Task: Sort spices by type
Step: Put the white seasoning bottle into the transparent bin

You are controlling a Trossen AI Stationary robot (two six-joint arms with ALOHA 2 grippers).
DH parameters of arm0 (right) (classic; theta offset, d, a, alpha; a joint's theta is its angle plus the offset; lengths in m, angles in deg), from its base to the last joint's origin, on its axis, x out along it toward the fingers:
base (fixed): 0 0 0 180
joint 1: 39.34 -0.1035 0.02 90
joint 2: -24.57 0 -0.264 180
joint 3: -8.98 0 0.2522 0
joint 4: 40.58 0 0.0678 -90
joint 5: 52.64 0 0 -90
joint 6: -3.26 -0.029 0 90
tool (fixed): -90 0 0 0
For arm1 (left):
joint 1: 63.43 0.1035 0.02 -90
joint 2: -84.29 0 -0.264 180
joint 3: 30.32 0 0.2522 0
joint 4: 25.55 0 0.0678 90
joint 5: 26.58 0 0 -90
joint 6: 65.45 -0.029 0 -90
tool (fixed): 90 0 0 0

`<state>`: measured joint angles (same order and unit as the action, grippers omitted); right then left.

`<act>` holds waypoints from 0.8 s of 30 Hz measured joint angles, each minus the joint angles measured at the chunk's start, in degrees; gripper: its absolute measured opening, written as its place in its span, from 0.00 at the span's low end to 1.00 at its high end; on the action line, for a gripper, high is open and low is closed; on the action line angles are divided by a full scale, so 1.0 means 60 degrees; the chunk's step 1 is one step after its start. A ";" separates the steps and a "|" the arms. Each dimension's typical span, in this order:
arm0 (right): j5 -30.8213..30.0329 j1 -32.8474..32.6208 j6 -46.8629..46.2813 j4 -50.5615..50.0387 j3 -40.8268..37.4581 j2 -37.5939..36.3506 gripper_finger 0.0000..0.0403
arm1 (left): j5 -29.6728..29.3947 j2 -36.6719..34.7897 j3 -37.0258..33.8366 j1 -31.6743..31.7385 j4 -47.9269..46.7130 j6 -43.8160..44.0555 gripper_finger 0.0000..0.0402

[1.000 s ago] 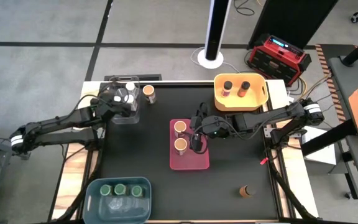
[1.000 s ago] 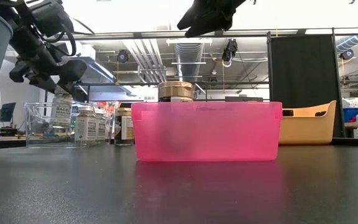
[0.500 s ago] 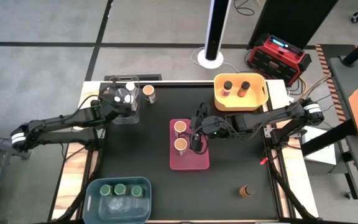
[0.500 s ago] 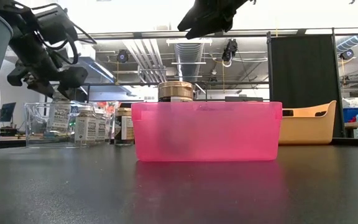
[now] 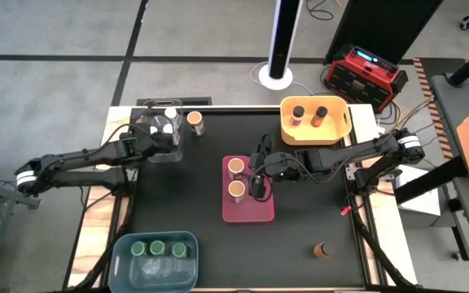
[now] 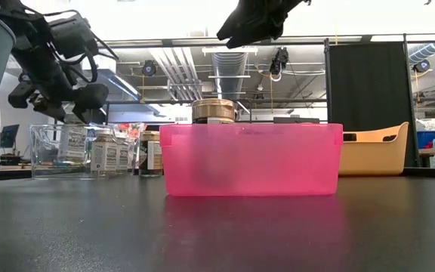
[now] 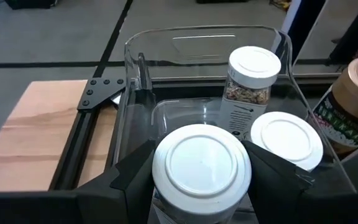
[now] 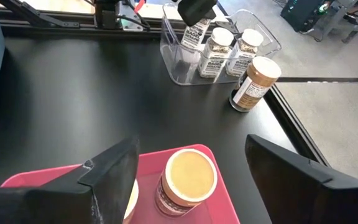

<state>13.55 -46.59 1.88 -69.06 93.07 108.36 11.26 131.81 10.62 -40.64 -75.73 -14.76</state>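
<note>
Left wrist view: left hand [image 7: 201,180] grips white-lid jar [image 7: 201,167]; right hand [image 8: 188,180] open, empty.

The white-lidded jars [image 8: 217,45] and the orange-lidded jar [image 7: 348,107] carry printed labels, but from where I stand none of the lettering can be made out.
</note>
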 joint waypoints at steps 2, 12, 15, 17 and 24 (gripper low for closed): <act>0.0000 0.0000 0.0002 0.0003 -0.0010 0.0000 0.71 | -0.0049 0.0005 -0.0015 -0.0004 0.0011 0.0209 0.48; -0.0002 0.0000 0.0022 -0.0001 -0.0029 0.0000 0.74 | -0.0575 0.0354 -0.0058 0.0000 0.0068 0.0595 0.48; -0.0003 0.0000 0.0090 -0.0001 -0.0040 0.0000 0.74 | -0.0572 0.0555 -0.0058 0.0000 0.0073 0.0648 0.48; -0.0004 0.0000 0.0098 -0.0001 -0.0046 0.0000 0.73 | -0.0576 0.0644 -0.0058 0.0000 0.0076 0.0708 0.48; -0.0004 0.0000 0.0171 -0.0005 -0.0047 0.0000 0.71 | -0.0678 0.0925 -0.0058 0.0000 0.0074 0.1036 0.48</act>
<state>13.53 -46.59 2.90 -69.08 92.78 108.36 7.19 137.36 10.27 -40.64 -75.29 -8.54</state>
